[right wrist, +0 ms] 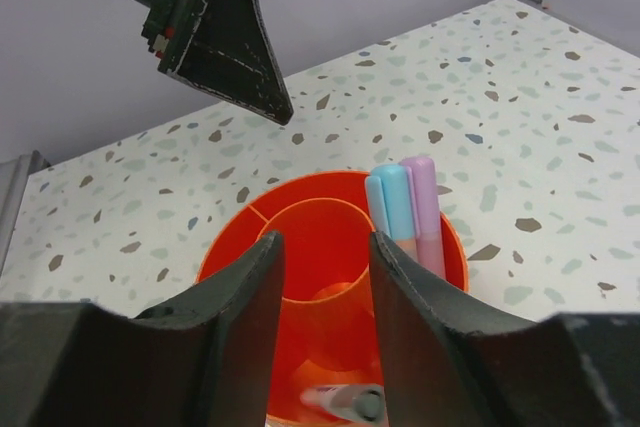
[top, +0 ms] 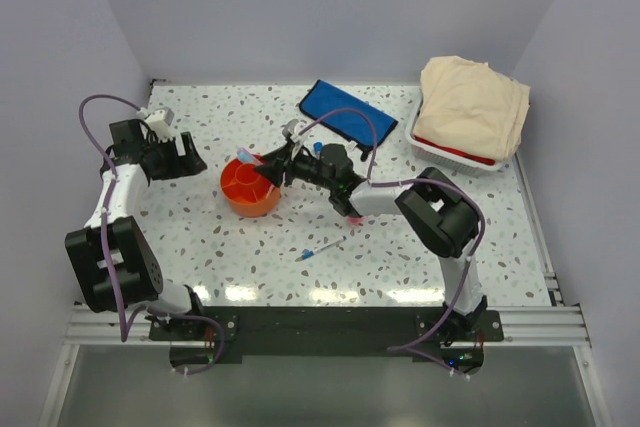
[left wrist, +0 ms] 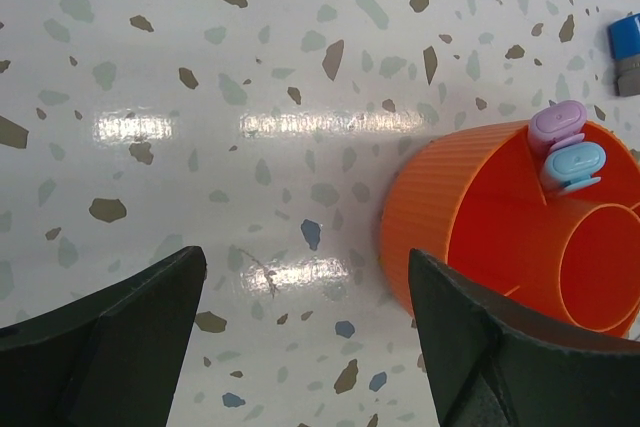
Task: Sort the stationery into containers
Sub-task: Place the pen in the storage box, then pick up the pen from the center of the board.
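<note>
Top view: we find the orange tub (top: 250,192) left of the worktop (top: 200,237) centre, with the right claw (top: 263,173) above it and the left claw (top: 197,160) just beside it. A pen (top: 320,249) lies toward the near edge and the blue pouch (top: 345,114) by the far edge.

Left wrist view: the left claw is released and holds nothing. A lilac marker (left wrist: 556,125) and a blue-capped marker (left wrist: 573,165) stand in an outer compartment.

Right wrist view: the right claw is parted over the tub. A second pen (right wrist: 345,402) shows low between its fingers; we cannot tell whether they touch it.

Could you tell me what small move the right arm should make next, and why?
I'd raise the right end effector off the tub, I think: its fingers stand apart over it, nothing at the tips, and a pen lies loose on the table.
</note>
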